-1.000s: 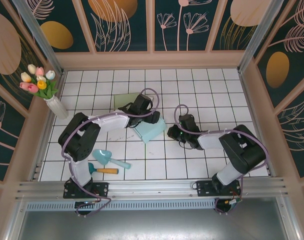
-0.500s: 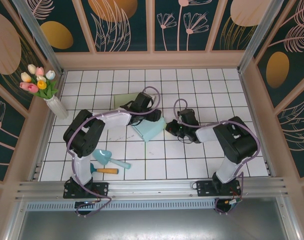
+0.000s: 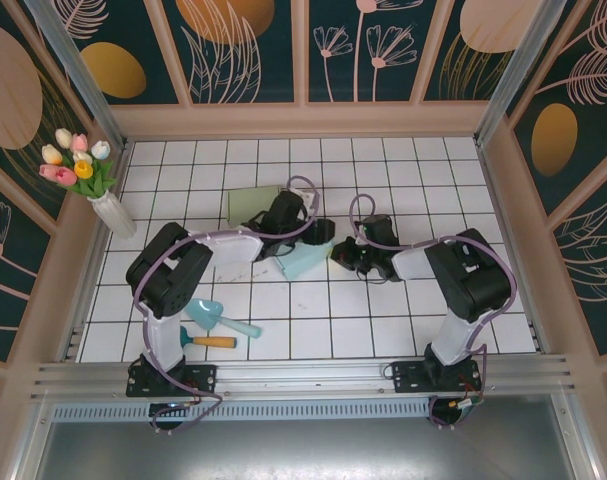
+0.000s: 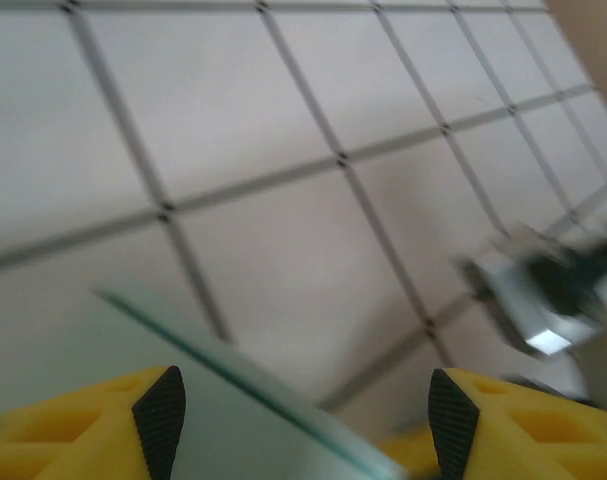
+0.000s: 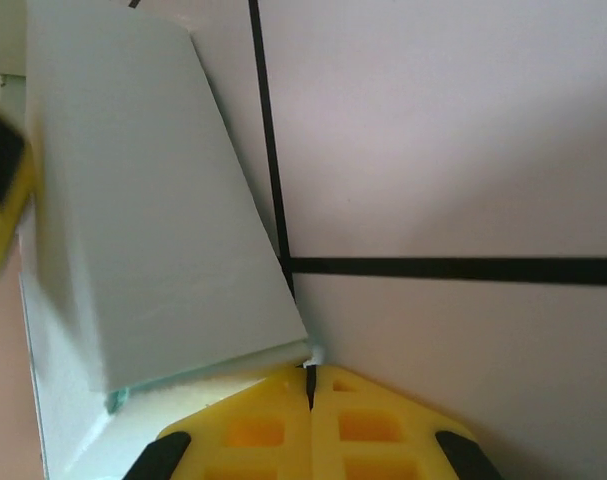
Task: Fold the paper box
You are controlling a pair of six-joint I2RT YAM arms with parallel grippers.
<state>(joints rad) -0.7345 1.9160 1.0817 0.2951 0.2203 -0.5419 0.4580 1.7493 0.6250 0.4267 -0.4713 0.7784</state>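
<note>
At the far left of my overhead view, a white vase of pink and yellow tulips (image 3: 98,195) stands near the edge of the white tiled table (image 3: 423,320). In front of it, toward the arm bases, a teal plastic scoop (image 3: 215,317) lies just beside a small tool with an orange handle (image 3: 209,341). Further in, a flat pale green sheet (image 3: 245,203) lies on the tiles behind the left arm. The left gripper (image 3: 313,236) is held above the table at mid-table. On its wrist camera I see its yellow fingers (image 4: 103,425) standing well apart, jaws open, with a thin edge of the pale teal paper box (image 3: 305,263) running between them. That box sits on the tiles between the two grippers, partly folded, with one panel raised at a slant. The right gripper (image 3: 344,256) comes in from the other side with its jaws closed together. On its wrist camera the joined tips touch the near corner of the box at a black grid line. I cannot tell whether any paper is pinched in the seam.
</note>
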